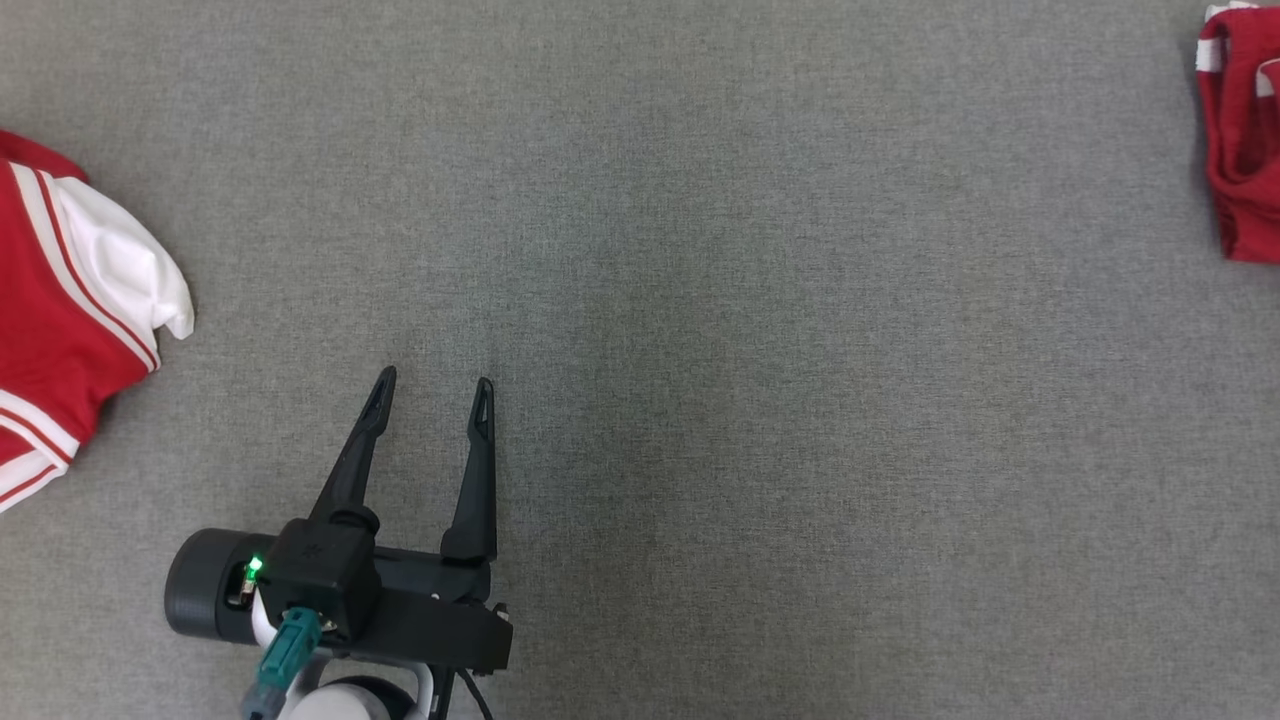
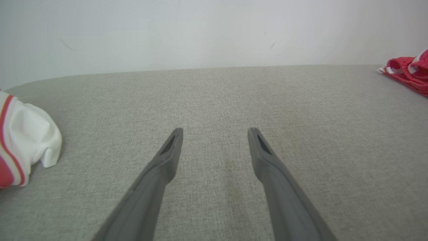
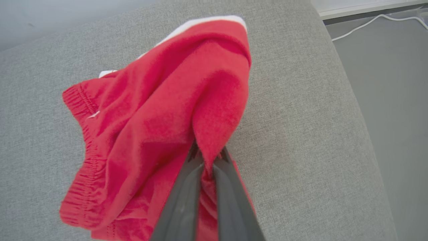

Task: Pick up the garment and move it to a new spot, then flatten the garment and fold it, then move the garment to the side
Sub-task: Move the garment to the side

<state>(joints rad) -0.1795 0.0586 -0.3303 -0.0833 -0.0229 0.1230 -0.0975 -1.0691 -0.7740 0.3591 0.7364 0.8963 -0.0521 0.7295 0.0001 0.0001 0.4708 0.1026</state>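
A red garment with an elastic waistband and white trim lies bunched on the grey fabric surface, one fold lifted. My right gripper is shut on that fold, the cloth pinched between its fingertips. In the head view the same garment sits at the far right edge, and in the left wrist view the garment lies at the far right. My left gripper hovers open and empty over bare surface at the lower left; its fingers spread wide around the left gripper's middle.
A second piece of clothing, red with white stripes and a white sleeve, lies at the left edge, left of my left gripper. The surface's right edge drops to a grey floor with a white cable. A pale wall stands behind.
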